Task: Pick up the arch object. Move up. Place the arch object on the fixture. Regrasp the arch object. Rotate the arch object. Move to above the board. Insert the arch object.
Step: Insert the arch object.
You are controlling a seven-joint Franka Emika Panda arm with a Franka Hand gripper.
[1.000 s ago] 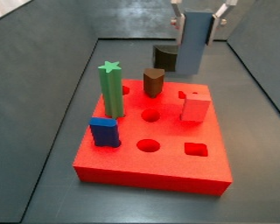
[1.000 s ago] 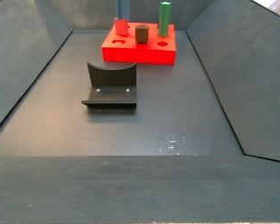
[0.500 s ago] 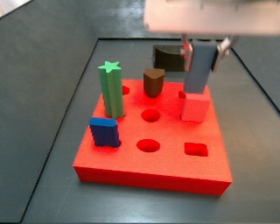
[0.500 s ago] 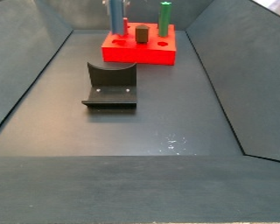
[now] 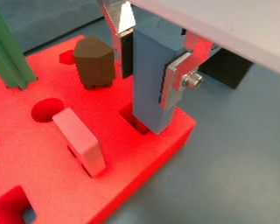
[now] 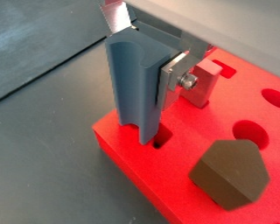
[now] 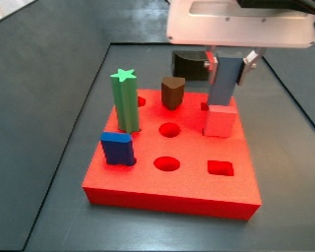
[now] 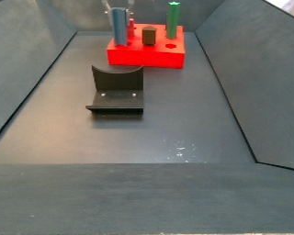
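Observation:
My gripper (image 5: 147,58) is shut on the arch object (image 5: 154,83), a long slate blue-grey prism held upright. Flat silver fingers (image 6: 174,80) press on two opposite sides of the arch object (image 6: 136,77). Its lower end sits at the mouth of a hole near a corner of the red board (image 5: 130,179), as both wrist views show. In a side view the gripper (image 7: 226,63) and arch object (image 7: 224,81) stand over the board's (image 7: 173,185) far right part. The dark fixture (image 8: 117,89) stands on the floor apart from the board (image 8: 160,61).
On the board stand a green star-topped post (image 7: 125,98), a brown peg (image 7: 172,94), a short blue block (image 7: 117,148) and a red block (image 7: 220,122) right next to the arch object. Grey walls ring the floor (image 8: 150,147).
The gripper has come down over the board with the arch object in it. The arch object's lower end now meets the board's top face at a hole.

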